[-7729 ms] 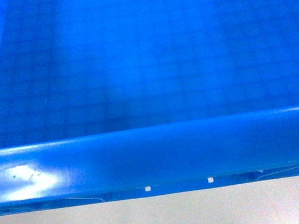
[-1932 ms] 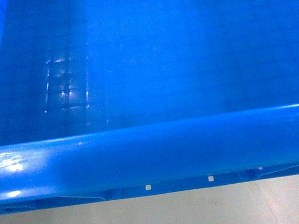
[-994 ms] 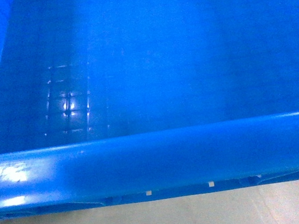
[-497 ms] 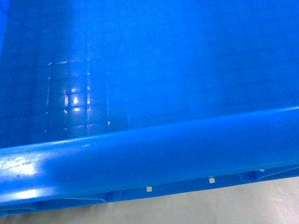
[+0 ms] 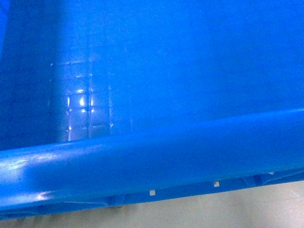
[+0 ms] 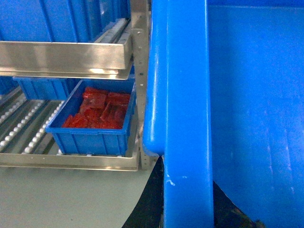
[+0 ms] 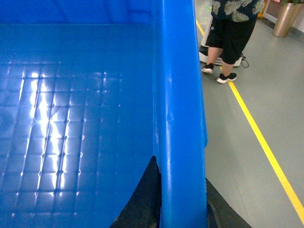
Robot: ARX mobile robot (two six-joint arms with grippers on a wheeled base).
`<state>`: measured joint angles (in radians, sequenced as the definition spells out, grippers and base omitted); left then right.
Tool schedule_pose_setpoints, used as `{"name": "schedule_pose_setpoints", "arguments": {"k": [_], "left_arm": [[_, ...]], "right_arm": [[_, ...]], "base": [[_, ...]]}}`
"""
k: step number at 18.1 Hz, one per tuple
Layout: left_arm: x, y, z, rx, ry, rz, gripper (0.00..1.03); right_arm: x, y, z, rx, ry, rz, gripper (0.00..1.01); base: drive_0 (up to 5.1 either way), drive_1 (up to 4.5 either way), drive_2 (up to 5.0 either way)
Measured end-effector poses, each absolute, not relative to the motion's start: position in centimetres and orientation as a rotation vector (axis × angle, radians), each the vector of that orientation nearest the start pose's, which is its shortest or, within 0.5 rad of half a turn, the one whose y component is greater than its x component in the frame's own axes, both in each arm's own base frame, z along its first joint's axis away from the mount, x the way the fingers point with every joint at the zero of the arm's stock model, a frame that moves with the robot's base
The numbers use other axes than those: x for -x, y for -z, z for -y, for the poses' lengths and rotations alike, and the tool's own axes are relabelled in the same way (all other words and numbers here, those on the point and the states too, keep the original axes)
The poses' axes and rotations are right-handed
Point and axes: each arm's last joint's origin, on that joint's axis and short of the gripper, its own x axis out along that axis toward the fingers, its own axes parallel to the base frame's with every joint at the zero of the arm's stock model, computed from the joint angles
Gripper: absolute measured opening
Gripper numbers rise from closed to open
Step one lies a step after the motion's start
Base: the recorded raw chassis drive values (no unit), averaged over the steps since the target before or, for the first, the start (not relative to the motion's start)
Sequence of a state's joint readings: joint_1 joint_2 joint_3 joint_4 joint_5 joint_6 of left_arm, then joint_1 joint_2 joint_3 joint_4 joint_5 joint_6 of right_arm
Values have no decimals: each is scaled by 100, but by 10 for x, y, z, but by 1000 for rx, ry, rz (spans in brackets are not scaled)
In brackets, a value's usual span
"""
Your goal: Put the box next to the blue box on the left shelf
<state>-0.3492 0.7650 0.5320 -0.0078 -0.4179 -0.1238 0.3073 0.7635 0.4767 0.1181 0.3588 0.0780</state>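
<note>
The box (image 5: 178, 59), a large bright-blue crate with a grid-embossed floor, fills the head view, its thick near rim (image 5: 158, 158) across the bottom. My left gripper (image 6: 187, 202) is shut on the box's left rim, one black finger (image 6: 149, 199) outside and one inside. My right gripper (image 7: 183, 199) is shut on the right rim in the same way. In the left wrist view, the left shelf (image 6: 23, 128) with white rollers lies to the left of the held box. On it stands a smaller blue box (image 6: 95, 135) holding red packets (image 6: 99, 111).
A metal upright (image 6: 139, 71) stands between the held box and the shelf bay. An upper deck (image 6: 61, 54) carries more blue crates (image 6: 61, 19). On the right, a person (image 7: 232, 33) stands by a yellow floor line (image 7: 266, 142) and a brass pot (image 7: 285, 16).
The yellow floor line has slid off the right edge of the head view. The glare on the box floor has shifted right. Both grippers keep their hold on the rims.
</note>
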Motion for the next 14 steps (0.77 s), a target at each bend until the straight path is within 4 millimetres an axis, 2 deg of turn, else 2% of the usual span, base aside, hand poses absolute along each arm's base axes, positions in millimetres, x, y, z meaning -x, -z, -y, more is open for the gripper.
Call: {"name": "schedule_pose_setpoints", "arguments": {"k": [14], "left_arm": [[-167, -266, 48, 33, -83, -220, 7]], "right_arm": [[-170, -258, -43, -22, 57, -157, 9]], "base": [[-506, 240, 240]]}}
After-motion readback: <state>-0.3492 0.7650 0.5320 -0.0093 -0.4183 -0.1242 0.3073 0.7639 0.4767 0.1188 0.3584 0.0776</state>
